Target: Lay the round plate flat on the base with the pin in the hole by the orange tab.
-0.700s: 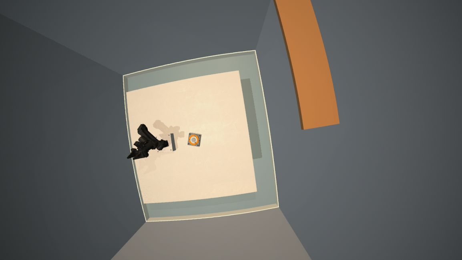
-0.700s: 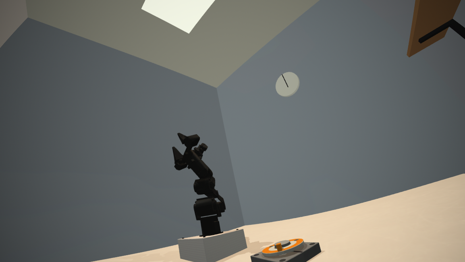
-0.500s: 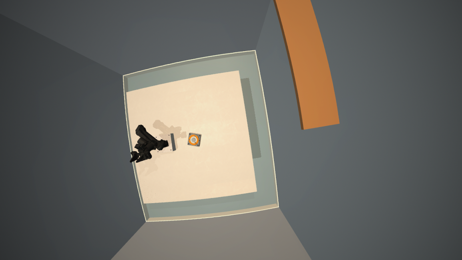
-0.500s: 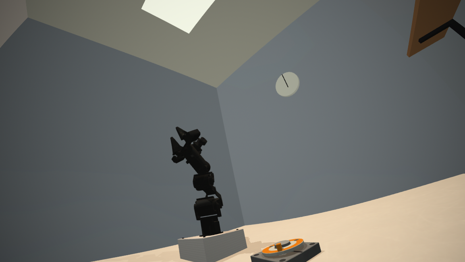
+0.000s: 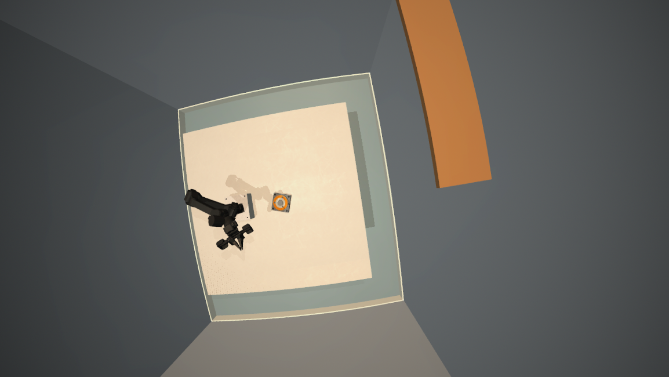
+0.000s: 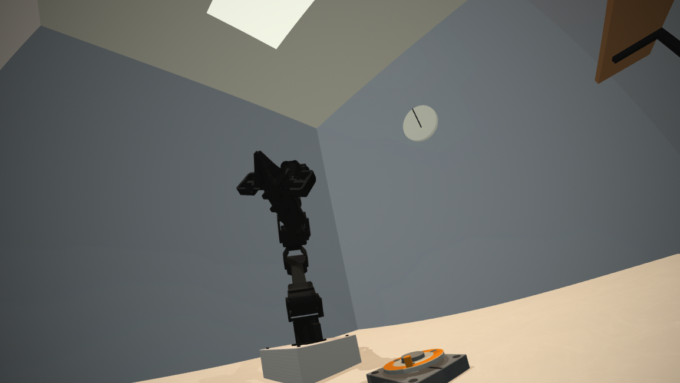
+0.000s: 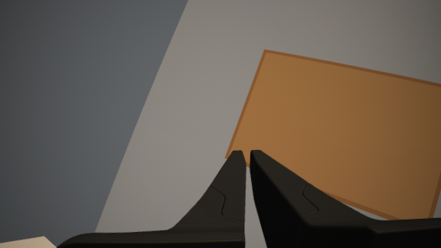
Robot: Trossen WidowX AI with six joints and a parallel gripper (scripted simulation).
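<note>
Your gripper (image 7: 247, 153) was closed almost fully with nothing between its fingers, raised high at frame centre-left in the exterior view. The round plate (image 6: 412, 359) sat on its base (image 6: 447, 366) at lower right, well apart from the arm.

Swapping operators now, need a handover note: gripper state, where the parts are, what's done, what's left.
Gripper: shut, holding nothing, raised high and pointed away from the work.
Plate: on the post on the base, on the table beside the arm's pedestal; the arm is well clear of it. Orange tab stands up on the plate.
Done: nothing visible on the plate.
Left: bring the gripper down, turn the plate until the tab's hole drops over the pin, back off. The pin can't be made out.
</note>
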